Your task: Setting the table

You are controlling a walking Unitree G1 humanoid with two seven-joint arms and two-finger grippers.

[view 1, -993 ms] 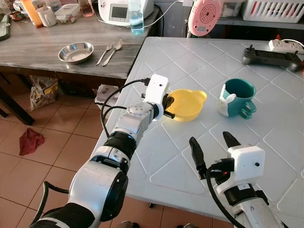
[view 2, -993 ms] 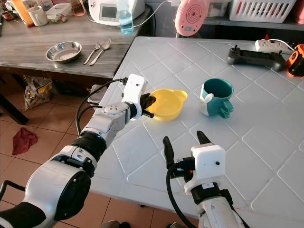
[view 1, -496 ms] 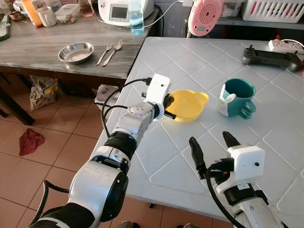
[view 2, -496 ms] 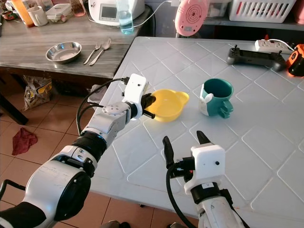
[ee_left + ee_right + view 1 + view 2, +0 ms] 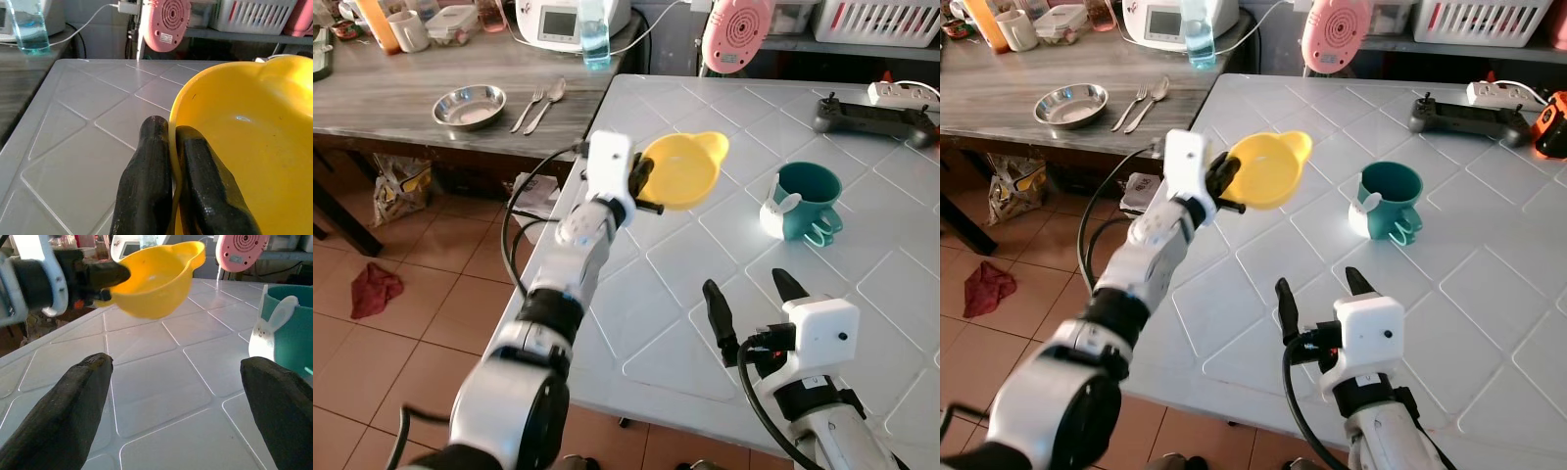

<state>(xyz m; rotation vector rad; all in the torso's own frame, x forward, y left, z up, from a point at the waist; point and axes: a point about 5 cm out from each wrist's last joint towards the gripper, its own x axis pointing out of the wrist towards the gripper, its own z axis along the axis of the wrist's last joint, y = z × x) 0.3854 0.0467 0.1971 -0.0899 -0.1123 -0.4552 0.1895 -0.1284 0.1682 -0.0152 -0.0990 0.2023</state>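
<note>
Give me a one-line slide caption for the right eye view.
Left gripper holds a yellow bowl by its rim above the white table, beside a teal mug.

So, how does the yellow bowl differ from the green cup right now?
The yellow bowl is held in the air, tilted, with its rim pinched by the left gripper; the green cup stands upright on the white table, untouched. The bowl is shallow and wide, while the cup is deeper and bears a white rabbit figure. Both look empty.
</note>
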